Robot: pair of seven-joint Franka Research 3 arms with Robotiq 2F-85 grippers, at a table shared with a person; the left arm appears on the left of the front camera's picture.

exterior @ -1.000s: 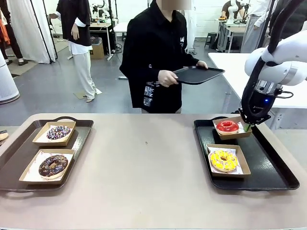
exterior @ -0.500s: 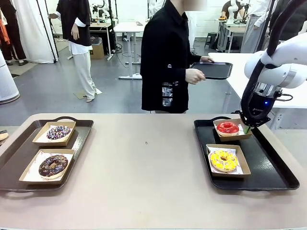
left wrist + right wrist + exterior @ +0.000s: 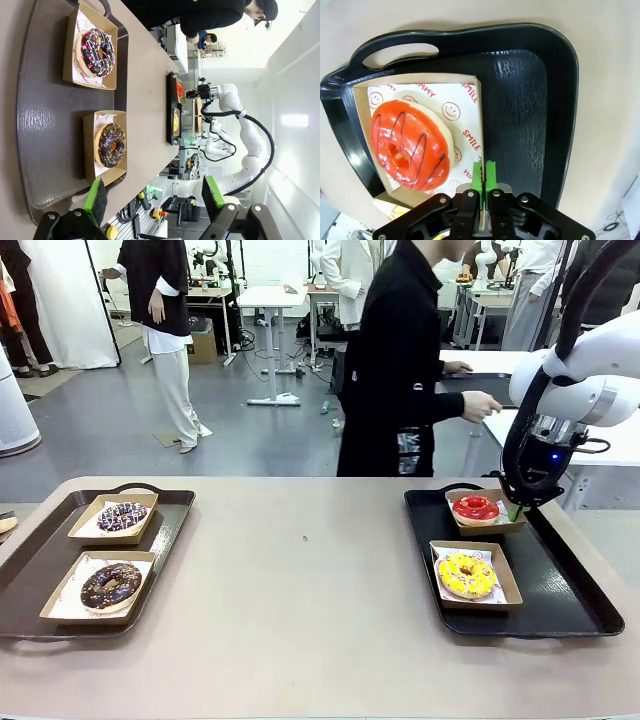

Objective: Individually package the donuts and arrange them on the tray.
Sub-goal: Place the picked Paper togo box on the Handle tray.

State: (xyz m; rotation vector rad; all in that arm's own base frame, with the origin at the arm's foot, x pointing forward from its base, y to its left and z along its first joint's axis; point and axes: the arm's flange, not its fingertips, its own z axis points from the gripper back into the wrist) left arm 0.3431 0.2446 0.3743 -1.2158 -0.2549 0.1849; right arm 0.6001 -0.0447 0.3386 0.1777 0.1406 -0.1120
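Observation:
A glossy red donut (image 3: 475,506) lies in a cardboard box (image 3: 487,524) at the far end of the right black tray (image 3: 560,590). My right gripper (image 3: 514,508) stands at that box's right side. In the right wrist view its pads (image 3: 477,172) are pinched on the box's wall (image 3: 479,107), beside the red donut (image 3: 412,145). A yellow sprinkled donut (image 3: 466,574) sits boxed nearer me. On the left tray (image 3: 40,550) are a boxed chocolate donut (image 3: 110,583) and a boxed dark sprinkled donut (image 3: 122,516). My left gripper (image 3: 154,197) hangs open to the left of the left tray (image 3: 45,115), holding nothing.
A person in black (image 3: 400,360) stands beyond the far edge, reaching a hand (image 3: 485,405) right towards a white side table (image 3: 480,370). Bare tabletop (image 3: 300,580) lies between the two trays. Other people stand farther back.
The person has walked to the right with a black tray. My right gripper stays at the red donut's box, and the box has barely shifted.

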